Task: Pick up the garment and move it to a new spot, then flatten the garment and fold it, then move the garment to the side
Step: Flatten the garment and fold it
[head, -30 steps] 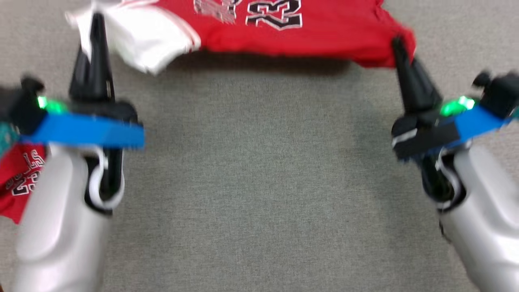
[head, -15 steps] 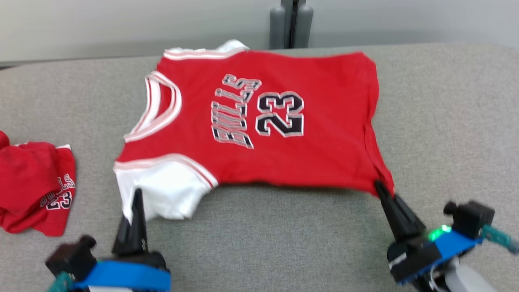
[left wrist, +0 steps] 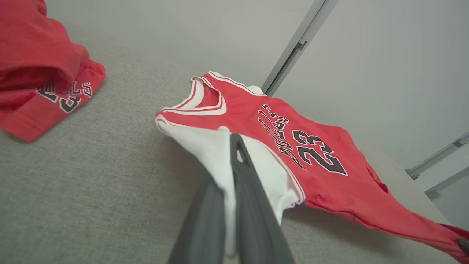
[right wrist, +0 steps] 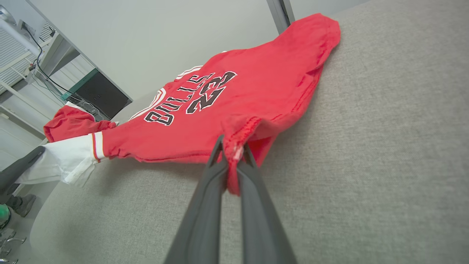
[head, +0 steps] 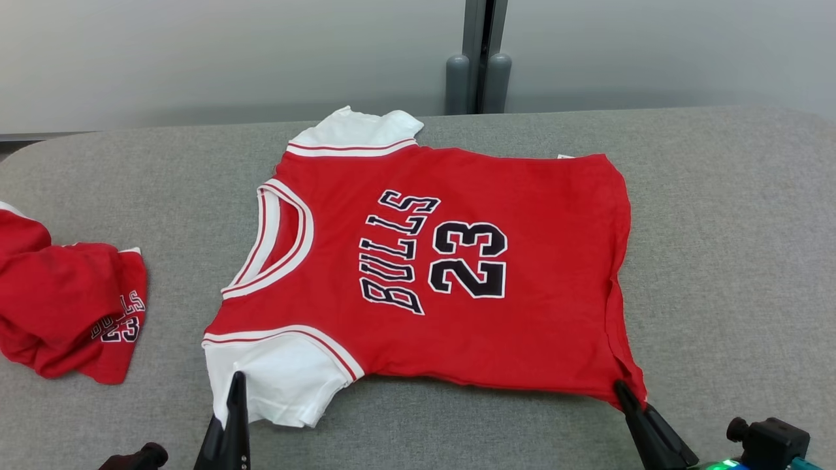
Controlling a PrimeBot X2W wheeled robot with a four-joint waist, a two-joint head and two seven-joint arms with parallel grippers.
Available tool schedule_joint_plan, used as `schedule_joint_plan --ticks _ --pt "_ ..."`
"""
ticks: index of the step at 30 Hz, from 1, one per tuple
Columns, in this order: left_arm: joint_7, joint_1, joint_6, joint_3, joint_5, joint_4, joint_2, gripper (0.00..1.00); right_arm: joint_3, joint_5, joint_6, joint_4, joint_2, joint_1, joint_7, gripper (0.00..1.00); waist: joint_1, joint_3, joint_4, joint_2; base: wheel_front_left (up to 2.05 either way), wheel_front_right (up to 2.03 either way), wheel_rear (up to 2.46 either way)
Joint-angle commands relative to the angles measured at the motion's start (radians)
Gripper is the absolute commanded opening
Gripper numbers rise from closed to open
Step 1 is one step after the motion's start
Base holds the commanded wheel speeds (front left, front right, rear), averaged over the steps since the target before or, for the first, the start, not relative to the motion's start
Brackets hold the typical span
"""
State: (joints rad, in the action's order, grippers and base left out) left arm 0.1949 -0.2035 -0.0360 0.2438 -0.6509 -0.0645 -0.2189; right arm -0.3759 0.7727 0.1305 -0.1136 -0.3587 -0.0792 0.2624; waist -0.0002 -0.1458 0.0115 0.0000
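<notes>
On the grey table [head: 725,248], the jersey [head: 535,326] lies spread, print up. The left gripper [head: 236,385] is clamped on its white sleeve at the near edge; the right gripper [head: 622,391] pinches the red hem corner. A second red garment [head: 59,307] sits well apart on the left.

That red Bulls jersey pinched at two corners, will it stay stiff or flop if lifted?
Probably floppy: the jersey sags between the left pincer and right pincer and bunches at each pinch. Likely light: thin cloth, two small pinches hold its raised edge. It may drag on the grey cloth surface.
</notes>
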Motion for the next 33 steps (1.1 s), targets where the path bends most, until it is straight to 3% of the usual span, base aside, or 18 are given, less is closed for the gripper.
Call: schedule_joint_plan --ticks 1,17,33 --pt "-0.007 0.015 0.001 0.009 0.004 -0.007 -0.007 0.00 -0.004 -0.009 0.001 0.004 0.006 0.011 0.003 0.00 0.0002 -0.002 0.002 0.0000 0.00 0.00 0.00" --pt "-0.059 0.241 0.070 0.016 0.003 0.086 -0.049 0.00 -0.025 0.018 0.001 -0.084 0.025 0.193 0.003 0.00 0.0002 -0.046 0.021 0.0000 0.00 0.00 0.00" --pt "-0.057 0.573 0.135 0.054 0.029 0.400 -0.065 0.00 -0.038 -0.006 0.001 -0.265 0.057 0.410 0.003 0.00 0.0002 -0.147 0.039 0.0000 0.00 0.00 0.00"
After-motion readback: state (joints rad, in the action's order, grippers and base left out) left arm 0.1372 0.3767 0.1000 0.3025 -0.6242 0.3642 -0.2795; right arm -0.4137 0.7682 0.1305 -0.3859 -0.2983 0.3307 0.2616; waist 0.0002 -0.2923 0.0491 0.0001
